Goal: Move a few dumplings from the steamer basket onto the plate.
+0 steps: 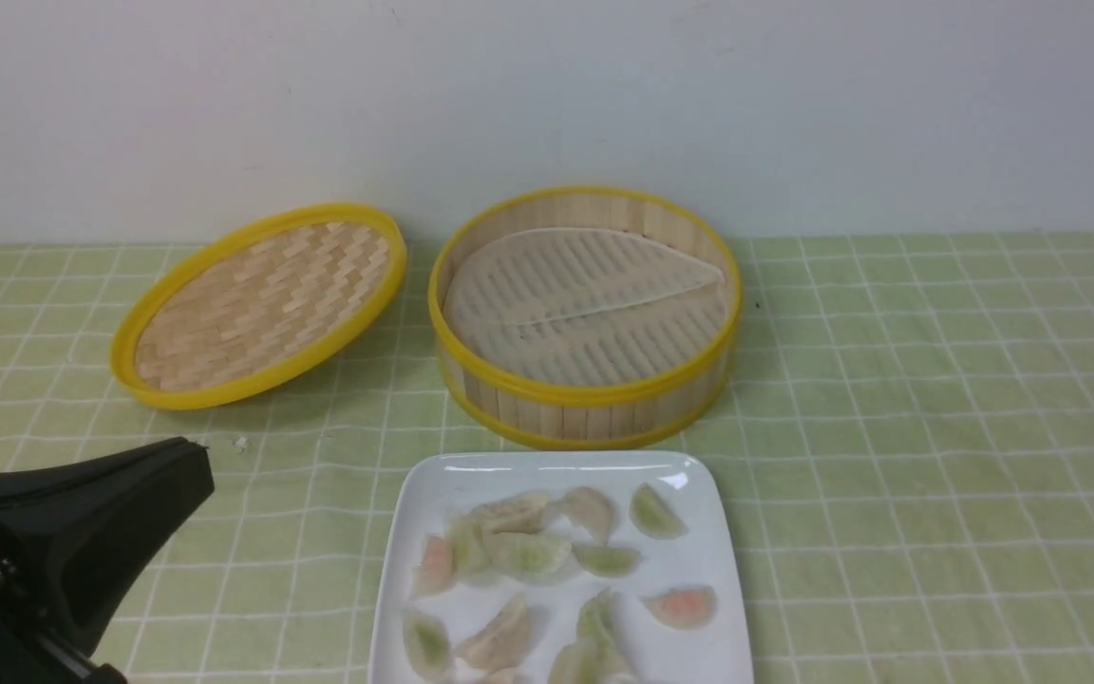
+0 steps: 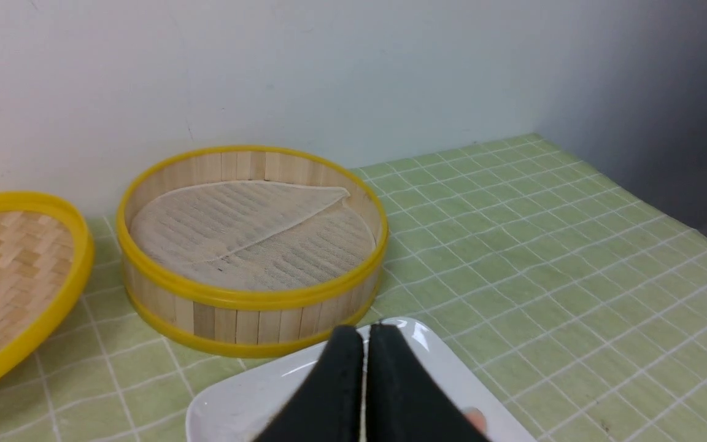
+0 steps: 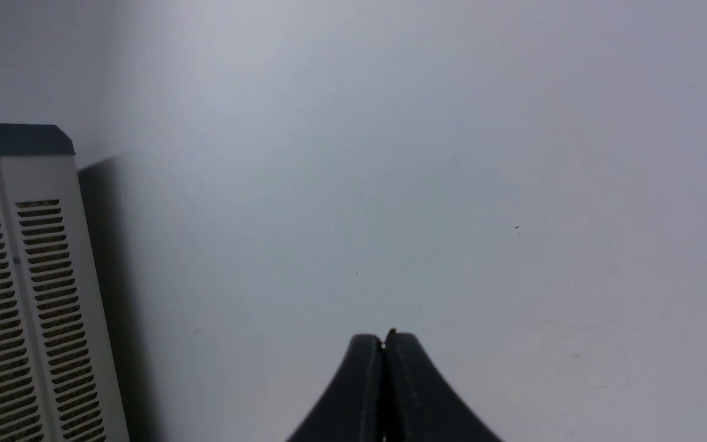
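The steamer basket (image 1: 585, 418) stands at the back middle of the table and holds only its pale ridged liner sheet (image 1: 575, 304). Just in front of it is the white square plate (image 1: 556, 467), with several dumplings (image 1: 528, 553) on it: cream, green-tinted and pink-tinted ones. My left gripper (image 1: 200, 465) hovers at the front left, beside the plate, shut with nothing in it. In the left wrist view the left gripper (image 2: 364, 331) hangs over the plate (image 2: 237, 405), with the basket (image 2: 249, 319) beyond. My right gripper (image 3: 384, 341) shows only in the right wrist view, shut and empty, facing a bare wall.
The shallow woven lid (image 1: 262, 304) rests tilted to the left of the basket. A green checked cloth (image 1: 936, 427) covers the table and a white wall rises right behind the basket. A small crumb (image 1: 240, 444) lies near the lid. A white vented case (image 3: 22, 294) stands near the right gripper.
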